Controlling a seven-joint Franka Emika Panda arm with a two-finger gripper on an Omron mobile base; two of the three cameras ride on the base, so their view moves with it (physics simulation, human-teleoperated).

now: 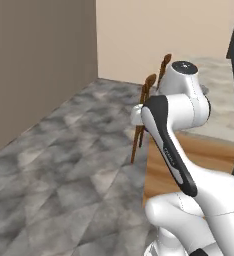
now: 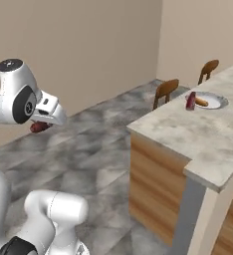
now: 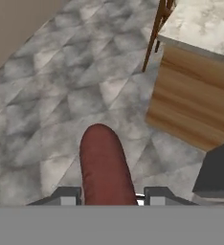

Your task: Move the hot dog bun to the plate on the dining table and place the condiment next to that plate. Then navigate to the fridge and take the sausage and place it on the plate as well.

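Observation:
My gripper [image 3: 106, 196] is shut on the dark red-brown sausage [image 3: 104, 165], which sticks out ahead of the fingers over the floor. From the right base view the sausage [image 2: 39, 127] hangs under the white hand at the left. On the dining table [image 2: 188, 132] sits the pale grey plate [image 2: 214, 101] with the orange-tan hot dog bun [image 2: 201, 101] on it. The red condiment [image 2: 190, 101] stands beside the plate's left rim. The fridge is out of view.
Grey stone floor [image 1: 64, 165] spreads to the left, bounded by beige walls. Two wooden chairs [image 2: 166, 92] stand at the table's far side, also seen behind my arm [image 1: 148, 90]. The table's wood base [image 3: 200, 105] is to the right in the hand view.

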